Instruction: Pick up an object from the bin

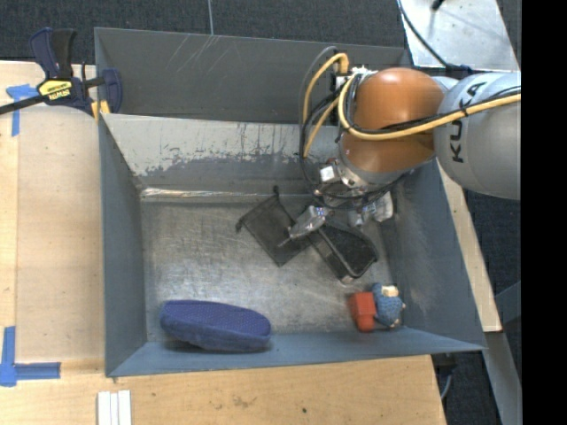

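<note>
My gripper [341, 219] hangs low in the right middle of the bin, under the arm's orange cover. Its two silver fingers stand apart, so it is open. The left fingertip [304, 227] is at the right edge of a flat dark grey square piece [270, 226] that lies tilted on the floor. Just below the fingers lies a black rectangular slab with rounded corners [351, 251], partly overlapping the grey piece. Whether a fingertip touches either one I cannot tell. Nothing shows between the fingers.
A blue oval cushion-like thing [215, 326] lies at the front left of the bin. A small red block with a blue figure beside it [373, 309] sits at the front right corner. The arm comes in over the right wall.
</note>
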`<state>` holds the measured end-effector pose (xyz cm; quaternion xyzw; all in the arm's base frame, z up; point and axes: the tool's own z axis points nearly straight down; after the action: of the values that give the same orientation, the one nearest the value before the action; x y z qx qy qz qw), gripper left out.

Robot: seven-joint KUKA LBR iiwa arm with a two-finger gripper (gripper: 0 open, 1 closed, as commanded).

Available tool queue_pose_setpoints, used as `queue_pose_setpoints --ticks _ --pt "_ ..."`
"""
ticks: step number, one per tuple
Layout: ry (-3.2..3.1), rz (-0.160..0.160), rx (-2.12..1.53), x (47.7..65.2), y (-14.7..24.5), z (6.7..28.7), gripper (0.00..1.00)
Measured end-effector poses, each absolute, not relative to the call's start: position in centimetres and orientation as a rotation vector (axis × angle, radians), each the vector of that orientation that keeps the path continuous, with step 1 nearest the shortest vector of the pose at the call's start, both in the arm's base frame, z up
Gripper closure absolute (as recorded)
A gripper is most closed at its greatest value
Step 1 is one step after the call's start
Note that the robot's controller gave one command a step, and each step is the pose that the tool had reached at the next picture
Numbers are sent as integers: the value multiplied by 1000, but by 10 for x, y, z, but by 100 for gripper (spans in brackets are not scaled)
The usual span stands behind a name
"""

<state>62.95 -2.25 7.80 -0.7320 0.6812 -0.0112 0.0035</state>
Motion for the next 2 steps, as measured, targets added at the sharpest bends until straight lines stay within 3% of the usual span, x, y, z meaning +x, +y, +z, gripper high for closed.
queue_pose_setpoints --ticks 1,2 --pt "1936 -27 -2474 623 16 78 0" --pt "1929 -28 -2460 625 20 80 100"
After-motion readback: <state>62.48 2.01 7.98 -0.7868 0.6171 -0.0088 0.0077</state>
